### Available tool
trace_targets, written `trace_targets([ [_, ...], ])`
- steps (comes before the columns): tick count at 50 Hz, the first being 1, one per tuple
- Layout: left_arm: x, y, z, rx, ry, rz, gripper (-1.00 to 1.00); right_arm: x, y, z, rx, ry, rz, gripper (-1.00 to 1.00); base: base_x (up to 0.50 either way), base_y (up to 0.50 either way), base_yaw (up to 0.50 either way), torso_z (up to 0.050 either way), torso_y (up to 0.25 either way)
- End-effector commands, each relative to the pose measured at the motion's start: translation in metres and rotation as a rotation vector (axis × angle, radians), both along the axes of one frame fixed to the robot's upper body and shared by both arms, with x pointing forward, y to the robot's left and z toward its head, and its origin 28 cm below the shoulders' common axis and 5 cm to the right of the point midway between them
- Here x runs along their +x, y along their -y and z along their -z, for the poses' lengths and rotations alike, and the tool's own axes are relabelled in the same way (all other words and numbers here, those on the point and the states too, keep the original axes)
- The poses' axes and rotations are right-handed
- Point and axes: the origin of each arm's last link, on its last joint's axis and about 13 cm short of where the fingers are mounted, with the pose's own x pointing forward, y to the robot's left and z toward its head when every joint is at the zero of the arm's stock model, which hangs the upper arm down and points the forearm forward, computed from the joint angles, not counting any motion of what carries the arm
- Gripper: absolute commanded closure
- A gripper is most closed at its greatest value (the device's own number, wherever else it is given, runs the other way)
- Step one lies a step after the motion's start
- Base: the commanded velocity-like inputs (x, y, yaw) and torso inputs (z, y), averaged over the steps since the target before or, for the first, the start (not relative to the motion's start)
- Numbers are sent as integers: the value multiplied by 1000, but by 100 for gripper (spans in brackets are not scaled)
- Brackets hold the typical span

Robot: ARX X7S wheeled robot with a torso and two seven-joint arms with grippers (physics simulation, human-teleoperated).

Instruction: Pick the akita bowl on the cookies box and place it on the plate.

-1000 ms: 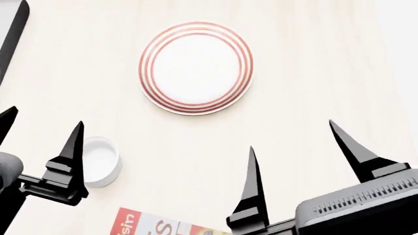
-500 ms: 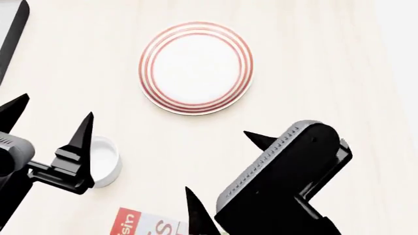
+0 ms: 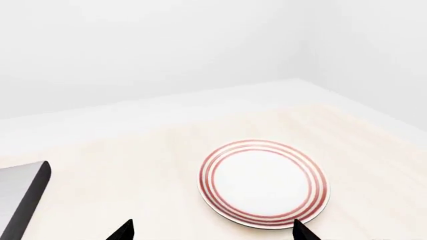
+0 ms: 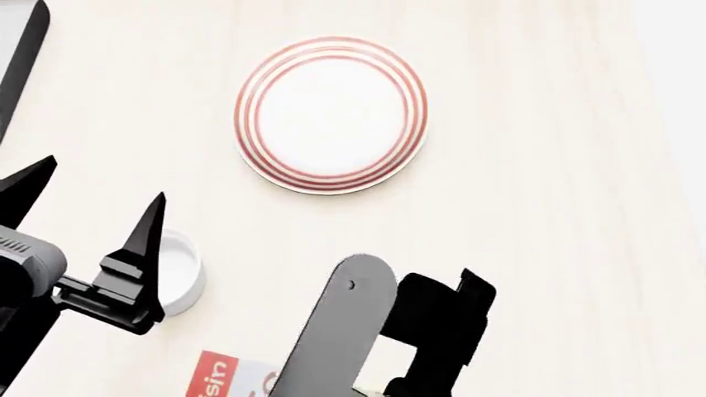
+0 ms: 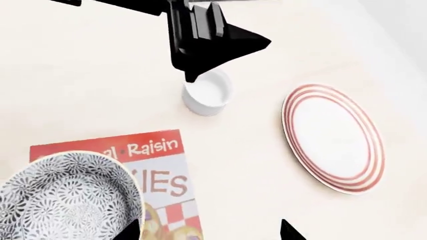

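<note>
The akita bowl [image 5: 63, 200], grey-black patterned, stands on the red-and-white cookies box [image 5: 160, 172] in the right wrist view. My right gripper [image 5: 212, 231] hovers open over the box's edge, with one fingertip [image 5: 133, 230] just beside the bowl's rim and nothing held. The red-ringed plate [image 4: 331, 114] lies empty farther out on the table; it also shows as the plate [image 5: 333, 137] and the plate [image 3: 263, 182]. My left gripper [image 4: 94, 203] is open and empty above the table. In the head view the bowl is hidden, and only a corner of the box [image 4: 226, 374] shows beside the right arm [image 4: 375, 331].
A small plain white cup [image 4: 177, 273] stands on the table by my left gripper's finger; the same cup [image 5: 208, 92] lies between box and plate. A dark-edged grey slab [image 4: 16, 58] lies at the far left edge. The table is pale wood [image 4: 530, 207].
My right arm swung left and tipped downward over the box, so its fingers left the head view. The left gripper shifted slightly up and right.
</note>
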Motion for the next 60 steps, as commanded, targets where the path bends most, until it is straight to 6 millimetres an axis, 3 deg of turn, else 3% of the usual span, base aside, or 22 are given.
trace_targets([
  [1,-2,1,-1,0,21,14,-100,-7,-8,-15,-67,-30,-47,-100,0,0,0,0,0],
  [7,-2,2,-1,4,23,16,-100,-10,-17,-17,-94,-36,-90,-100,0,0,0,0,0],
  [23,-4,2,0,6,29,22,-100,-8,-37,3,-155,-100,-167,-100,0,0,0,0,0],
  [46,-3,2,3,9,28,17,-100,-13,-60,16,-247,-152,-267,-100,0,0,0,0,0],
  [60,-4,2,2,7,35,23,-100,-24,-72,24,-289,-156,-317,-100,0,0,0,0,0],
])
